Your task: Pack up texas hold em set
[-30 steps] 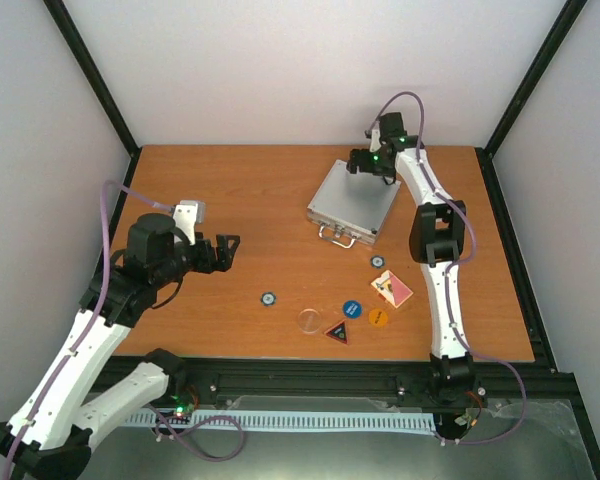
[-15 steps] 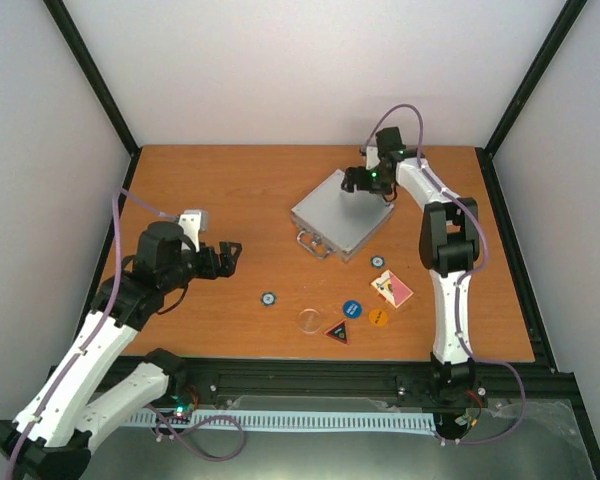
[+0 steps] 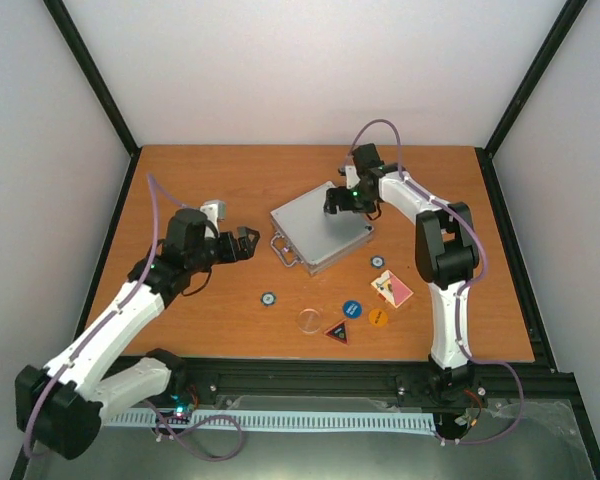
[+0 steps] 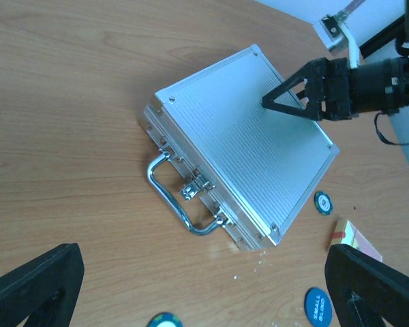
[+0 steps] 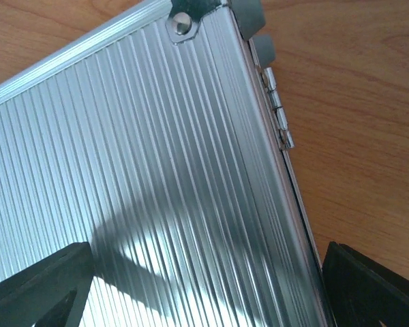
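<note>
Gripper of right arm (image 3: pixel 333 203) over case (image 3: pixel 315 232)

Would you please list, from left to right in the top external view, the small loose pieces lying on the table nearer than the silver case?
dark chip → clear disc → triangular button → blue round button → orange round button → card deck

Top view: bright, even, diffuse light; white walls slightly washed out. Soft, short shadows lie under the arms on the table (image 3: pixel 230 190). Left wrist: sharp, the case (image 4: pixel 245 150) ribbing crisp, with mild sheen. Right wrist: very close. A broad dark shadow crosses the case, with white glare streaks low down; corner fingers (image 5: pixel 35 289) black and blurred.
</note>
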